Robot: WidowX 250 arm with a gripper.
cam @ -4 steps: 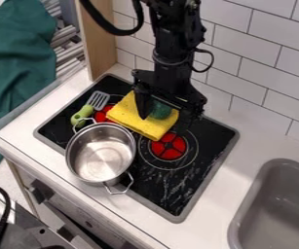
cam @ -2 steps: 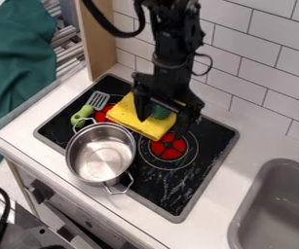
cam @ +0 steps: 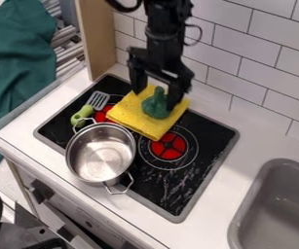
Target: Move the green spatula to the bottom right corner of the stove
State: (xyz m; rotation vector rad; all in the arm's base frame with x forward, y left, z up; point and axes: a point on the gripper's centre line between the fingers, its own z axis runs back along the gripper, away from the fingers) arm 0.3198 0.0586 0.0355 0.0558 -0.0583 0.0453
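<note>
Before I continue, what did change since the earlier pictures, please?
The hand moved up and slightly left in the view, uncovering more of the green toy and yellow cloth. Nothing was visibly grasped or let go. The cloth, pot and spatula stayed in place.

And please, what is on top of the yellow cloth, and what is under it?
On top sits a dark green object. The yellow cloth lies on the black stove; the part of the stove directly beneath it is covered and cannot be seen.
</note>
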